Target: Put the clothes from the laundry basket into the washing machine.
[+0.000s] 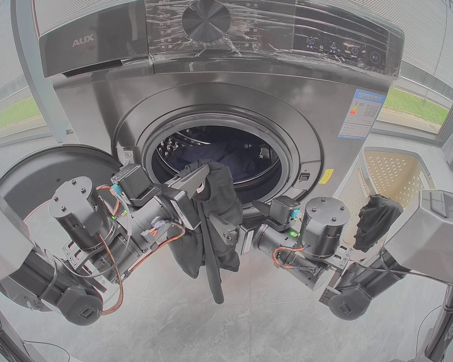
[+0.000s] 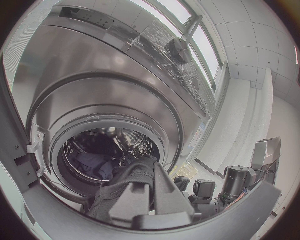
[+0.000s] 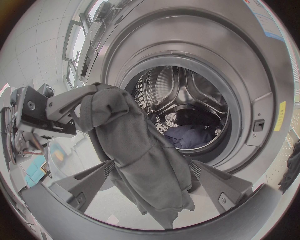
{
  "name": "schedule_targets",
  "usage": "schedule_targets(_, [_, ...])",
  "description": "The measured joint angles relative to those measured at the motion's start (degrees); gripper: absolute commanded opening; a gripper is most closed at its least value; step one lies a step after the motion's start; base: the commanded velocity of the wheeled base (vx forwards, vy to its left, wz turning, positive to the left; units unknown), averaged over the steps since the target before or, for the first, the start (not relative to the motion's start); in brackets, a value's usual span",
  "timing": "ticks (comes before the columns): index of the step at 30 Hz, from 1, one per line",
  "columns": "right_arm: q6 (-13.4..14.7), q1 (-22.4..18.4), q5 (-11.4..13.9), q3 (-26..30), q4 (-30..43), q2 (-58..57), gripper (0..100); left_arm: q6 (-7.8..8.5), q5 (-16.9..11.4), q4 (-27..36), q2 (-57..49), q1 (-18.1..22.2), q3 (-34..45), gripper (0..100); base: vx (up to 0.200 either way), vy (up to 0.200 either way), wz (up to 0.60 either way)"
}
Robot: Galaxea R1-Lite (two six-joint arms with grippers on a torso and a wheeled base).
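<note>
Okay, left claw (image 1: 198,179) pinches the dark garment (image 1: 219,214) by its bunched top. It's soft and light, I reckon. Right claw (image 3: 150,165) gapes wide around it.

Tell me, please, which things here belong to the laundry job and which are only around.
Belong to the job:
black garment, shut in the left gripper
open right gripper around its lower part
open washing machine
blue clothes in its drum
laundry basket with a black cloth on its rim

Only around:
blue label
yellow sticker
control dial
</note>
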Motion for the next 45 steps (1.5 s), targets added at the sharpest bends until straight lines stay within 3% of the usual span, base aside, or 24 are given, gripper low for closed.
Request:
schedule_targets(18, [-0.9,-0.2,0.6,-8.2,-0.9,6.8,100,0.00,0.7,-0.1,-0.2,0.0,0.2,0,0.000,0.000,0.00])
schedule_targets(33, [-1.0,-5.2,0.5,-9.1,-0.2,8.5,100,0.00,0.8,-1.3,-0.3,0.0,0.7,0,0.000,0.000,0.00])
schedule_targets(45, [-1.7,-2.5,0.6,-10.0,-0.1,9.4,100,-0.02,0.8,-1.4,-0.2,0.0,1.1,0,0.000,0.000,0.00])
